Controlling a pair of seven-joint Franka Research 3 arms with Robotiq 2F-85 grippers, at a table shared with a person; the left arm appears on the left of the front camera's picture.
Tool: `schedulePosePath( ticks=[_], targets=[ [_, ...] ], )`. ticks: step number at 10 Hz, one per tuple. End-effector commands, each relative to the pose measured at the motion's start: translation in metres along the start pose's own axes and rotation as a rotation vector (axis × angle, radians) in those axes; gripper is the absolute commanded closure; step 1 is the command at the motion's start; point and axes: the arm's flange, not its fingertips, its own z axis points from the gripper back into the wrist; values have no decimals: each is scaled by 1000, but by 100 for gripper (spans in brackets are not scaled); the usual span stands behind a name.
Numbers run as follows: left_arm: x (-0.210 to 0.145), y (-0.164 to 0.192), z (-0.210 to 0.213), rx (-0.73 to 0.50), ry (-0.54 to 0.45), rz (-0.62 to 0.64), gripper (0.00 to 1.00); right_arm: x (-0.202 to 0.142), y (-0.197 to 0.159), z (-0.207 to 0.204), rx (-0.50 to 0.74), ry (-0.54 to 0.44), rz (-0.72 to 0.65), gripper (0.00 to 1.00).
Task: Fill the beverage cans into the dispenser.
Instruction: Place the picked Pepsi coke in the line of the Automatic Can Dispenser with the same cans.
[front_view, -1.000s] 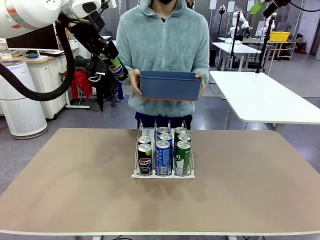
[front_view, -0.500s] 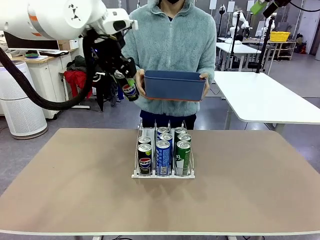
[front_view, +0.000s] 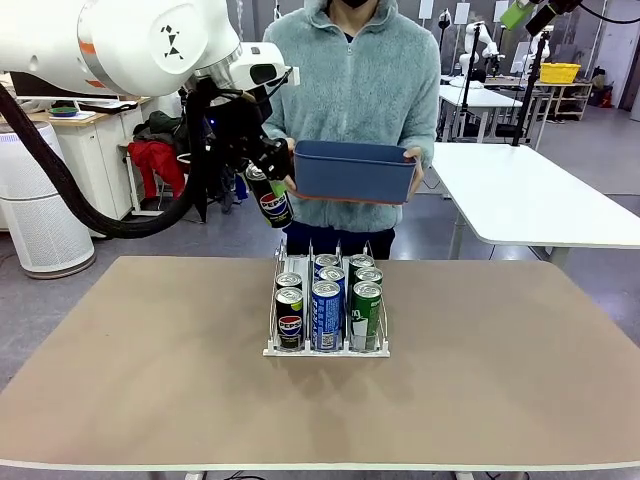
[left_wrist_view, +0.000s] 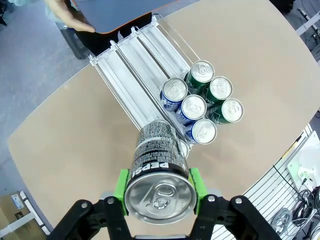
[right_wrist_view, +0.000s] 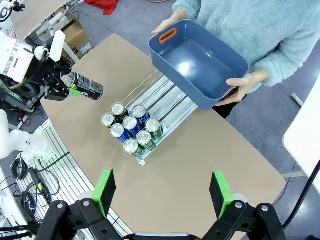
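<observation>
Compared with a second ago, the left arm has swung in from the picture's left toward the middle and come lower, so the left gripper (front_view: 268, 190) and its black Pepsi can (front_view: 270, 198) now hang in the air just above and behind the back end of the dispenser (front_view: 326, 349), beside the person's hand on the blue bin (front_view: 354, 171); half a second ago the can was a little higher and farther left. The bin and the person have shifted a little to the picture's right; the cans in the rack have stayed put. The left gripper's green pads (left_wrist_view: 120, 183) are clamped on the sides of the Pepsi can (left_wrist_view: 159, 169) near its silver top; the can's long axis is tilted, its base pointing down and toward the rack, its top back toward the wrist. Eight cans stand upright in the dispenser at the near end: two black Pepsi cans (front_view: 289, 321) in the left lane, three blue cans (front_view: 326, 316) in the middle, three green cans (front_view: 366, 316) in the right. With the held one, nine cans in all. The lanes' far halves are bare. The person holds one blue bin level in both hands behind the table (front_view: 150, 380). The right gripper (right_wrist_view: 162, 192) is high above the table with its jaws wide apart, holding nothing.
</observation>
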Motion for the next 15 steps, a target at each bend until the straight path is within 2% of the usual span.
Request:
schedulePosePath(
  ticks=[1,3,4,6,10,12,14,15],
  targets=[
    [2,5,4,14,-21,9,42,-2,2,0,7,-2,3,0],
    [0,1,0,1,-2,2,42,-2,2,0,7,-2,3,0],
    [3,0,-3,75,-14,98,42,-2,2,0,7,-2,3,0],
    [-1,-27,-11,153,-28,176,42,-2,2,0,7,-2,3,0],
    [-42,-93,-39,195,-52,120,42,-2,2,0,7,-2,3,0],
    [-65,-115,-43,137,-84,22,42,-2,2,0,7,-2,3,0],
    [-91,-123,-58,67,-60,26,42,-2,2,0,7,-2,3,0],
    [-100,-125,-62,20,-60,-10,42,-2,2,0,7,-2,3,0]
  ],
)
